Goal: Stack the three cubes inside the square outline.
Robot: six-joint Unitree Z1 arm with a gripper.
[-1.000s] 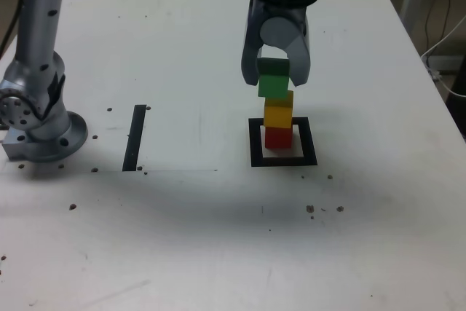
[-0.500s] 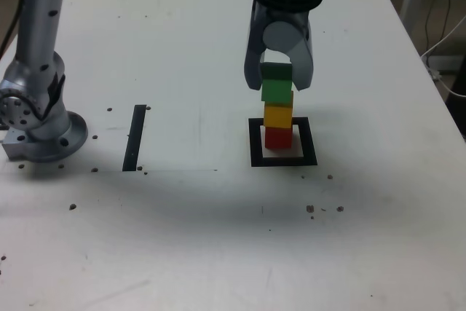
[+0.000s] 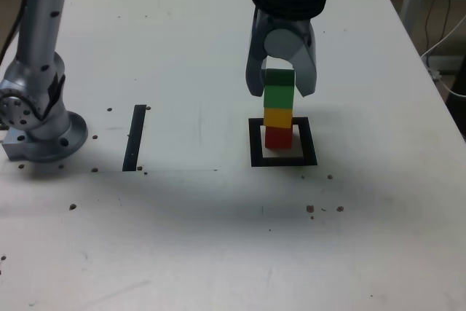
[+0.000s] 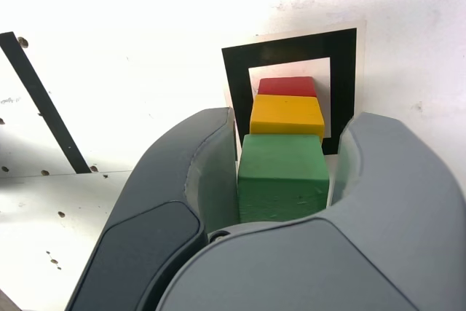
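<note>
I find the red cube [image 3: 277, 138] seated inside the square outline [image 3: 283, 160], yellow cube [image 3: 277, 117] on it, green cube [image 3: 279, 91] topmost. My gripper [image 3: 280, 84] straddles the green cube, fingers spread slightly clear of its sides.

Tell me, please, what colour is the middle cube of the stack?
Yellow: the matte yellow cube between red and green shows best in the wrist view.
</note>
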